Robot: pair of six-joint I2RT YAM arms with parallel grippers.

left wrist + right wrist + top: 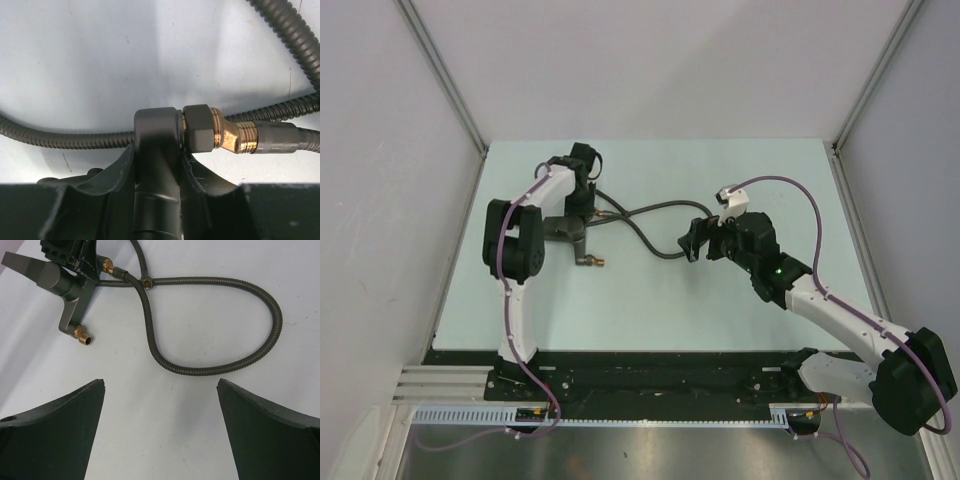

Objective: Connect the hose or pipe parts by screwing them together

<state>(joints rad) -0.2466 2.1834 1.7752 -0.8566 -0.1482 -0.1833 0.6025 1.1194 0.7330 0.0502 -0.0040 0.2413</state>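
My left gripper [156, 152] is shut on the stem of the dark-grey forked fitting [155, 125], one jaw on each side. A dark hex nut [200, 134] sits against the fitting's side, followed by a brass elbow [235, 137] and the hose's end sleeve [277, 140]. From above, the fitting [563, 232] lies under my left gripper [578, 222], its free brass tip [598, 262] pointing right. The grey corrugated hose [650, 235] runs right towards my right gripper [705, 243]. In the right wrist view this gripper [161, 385] stands open above bare table, just short of the hose loop [210, 371].
The pale table [660, 300] is bounded by white walls at the back and sides. A black rail [650, 385] carries the arm bases at the near edge. Purple cables [800, 200] run along both arms.
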